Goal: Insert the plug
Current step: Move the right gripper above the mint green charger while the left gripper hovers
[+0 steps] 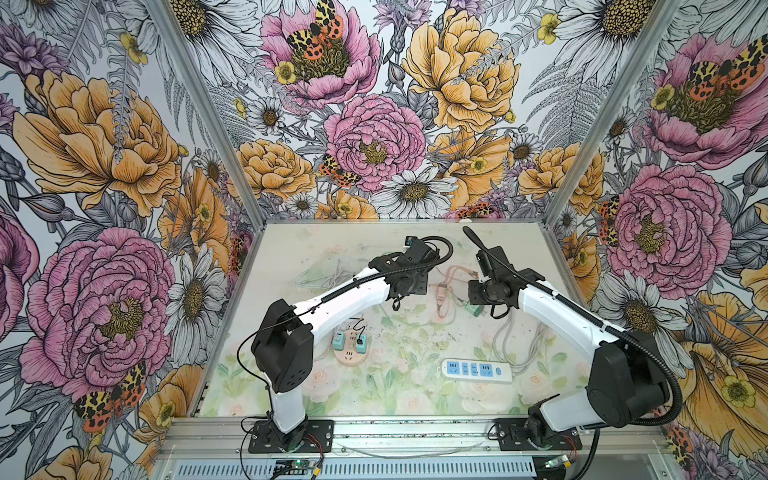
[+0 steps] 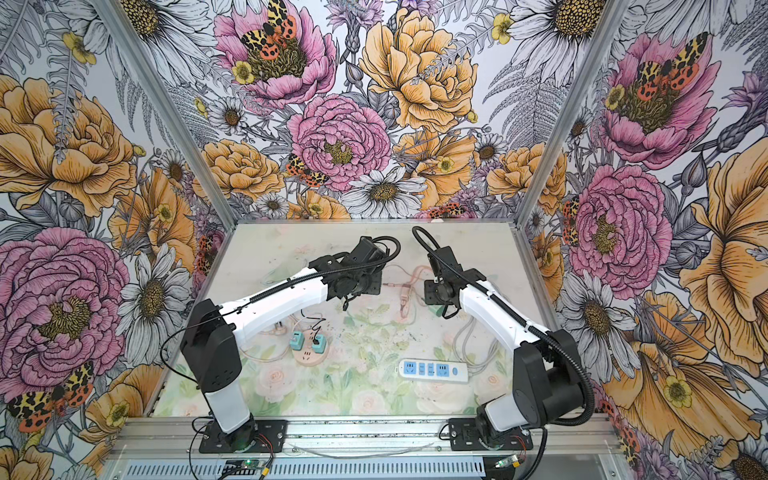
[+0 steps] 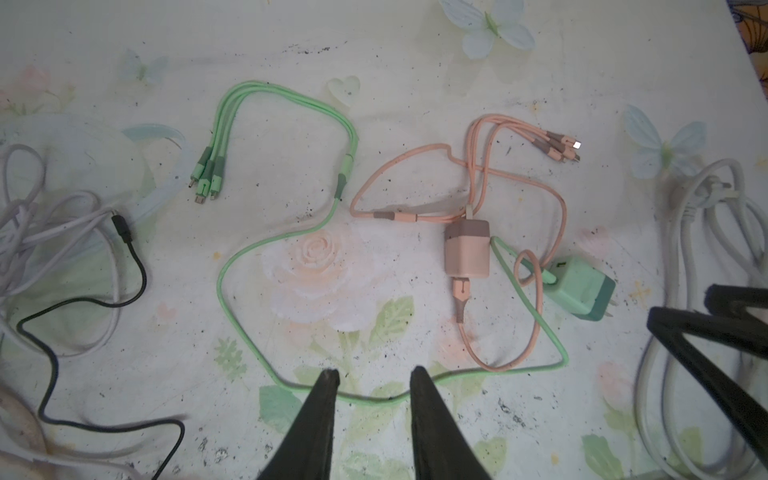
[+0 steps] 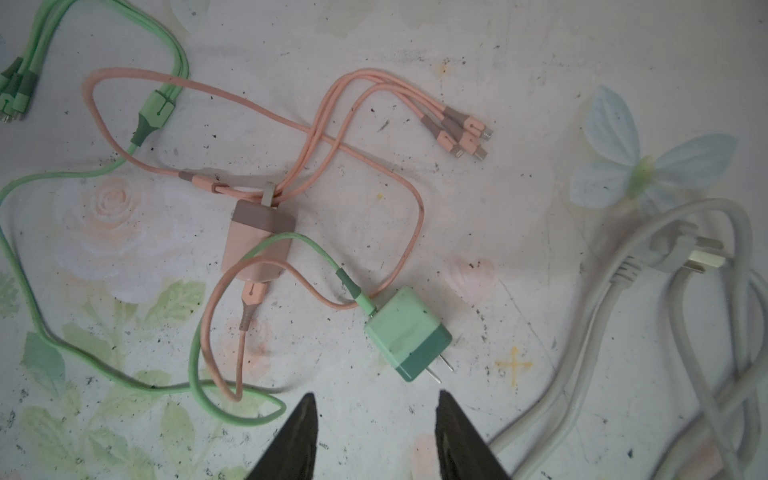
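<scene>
Power strip [image 1: 476, 371] laid near front edge of table [image 1: 291, 241], right of middle. Round socket [image 1: 351, 348] with two adapters [image 1: 361, 341] plugged in seen to its left, beside left arm [image 1: 353, 291]. Green plug [image 4: 409, 334] laid flat farther back, just ahead of right gripper [image 4: 376, 399], prongs turned toward it, untouched. Right gripper fingers moderately spread, nothing held. Left gripper [image 3: 374, 376] narrowly parted, empty. Pink charger [image 4: 257, 241] lies just left of plug, crossed by green cable [image 3: 219, 286]. Pink cable [image 4: 420, 216] looped close by. Grey cord [image 4: 623, 270] piled to right, apart.
</scene>
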You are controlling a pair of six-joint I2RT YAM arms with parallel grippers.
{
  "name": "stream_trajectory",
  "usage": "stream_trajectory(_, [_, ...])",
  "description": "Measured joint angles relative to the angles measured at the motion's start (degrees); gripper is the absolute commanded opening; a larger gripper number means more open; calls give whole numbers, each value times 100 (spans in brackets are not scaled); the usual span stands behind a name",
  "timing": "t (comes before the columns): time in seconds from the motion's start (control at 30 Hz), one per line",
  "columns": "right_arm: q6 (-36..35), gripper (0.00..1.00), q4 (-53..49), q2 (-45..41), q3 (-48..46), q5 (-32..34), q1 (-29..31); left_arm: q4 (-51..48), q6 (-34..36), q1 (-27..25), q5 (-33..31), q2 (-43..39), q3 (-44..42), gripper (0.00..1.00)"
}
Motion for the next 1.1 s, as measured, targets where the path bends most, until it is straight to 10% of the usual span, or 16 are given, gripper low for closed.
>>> stream_trajectory(0.63, [-210,49,57,109,-223,579,-4,308,960,553,570,2793,2321,39])
stream_trajectory(0.87, [-210,49,59,144,-391,590,-42,315,1180,601,638,3281,3088,7])
stream_trajectory(1.1, [-212,49,85,361,-507,625,-70,348,1298,605,964,3386,3681,7])
